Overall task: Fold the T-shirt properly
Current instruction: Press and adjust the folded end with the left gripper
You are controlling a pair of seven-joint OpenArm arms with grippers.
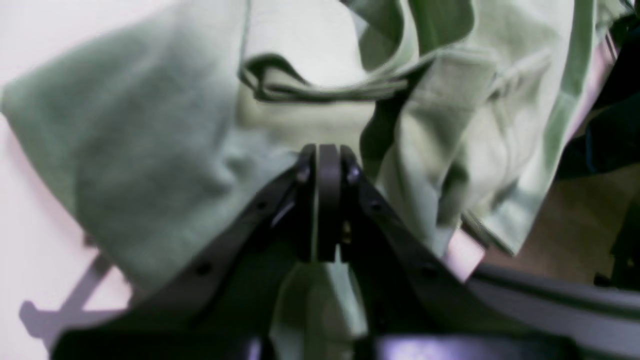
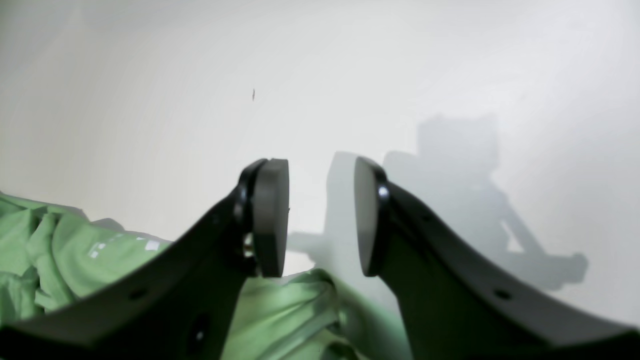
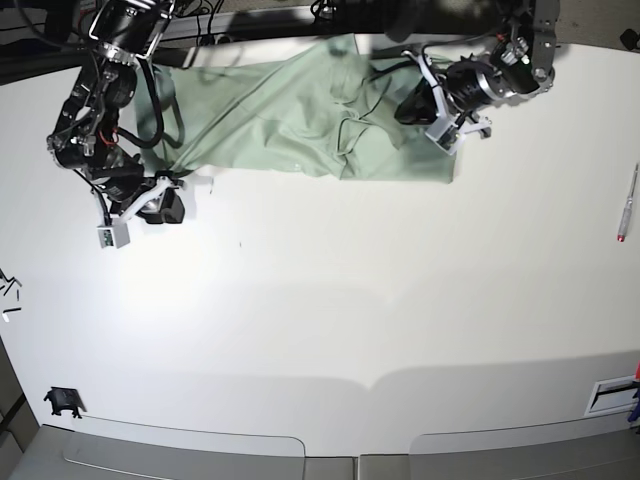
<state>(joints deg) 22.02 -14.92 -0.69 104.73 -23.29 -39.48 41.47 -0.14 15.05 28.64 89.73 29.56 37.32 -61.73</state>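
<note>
The pale green T-shirt (image 3: 300, 125) lies crumpled along the far edge of the white table (image 3: 350, 320). In the base view my left gripper (image 3: 410, 110) is over the shirt's right part. In the left wrist view that gripper (image 1: 327, 148) is shut, with a thin layer of the T-shirt (image 1: 140, 150) pinched between its pads and fabric draping around it. My right gripper (image 3: 175, 205) hovers by the shirt's left corner. In the right wrist view it (image 2: 321, 215) stands open with nothing between the pads (image 2: 272, 215), and T-shirt folds (image 2: 75, 250) lie just below and to the left.
A pen (image 3: 627, 203) lies near the table's right edge. A small black object (image 3: 62, 402) sits at the front left, and small bits (image 3: 8, 290) at the left edge. Cables (image 3: 200, 20) run behind the shirt. The table's edge (image 1: 465, 252) and the floor show beyond the shirt.
</note>
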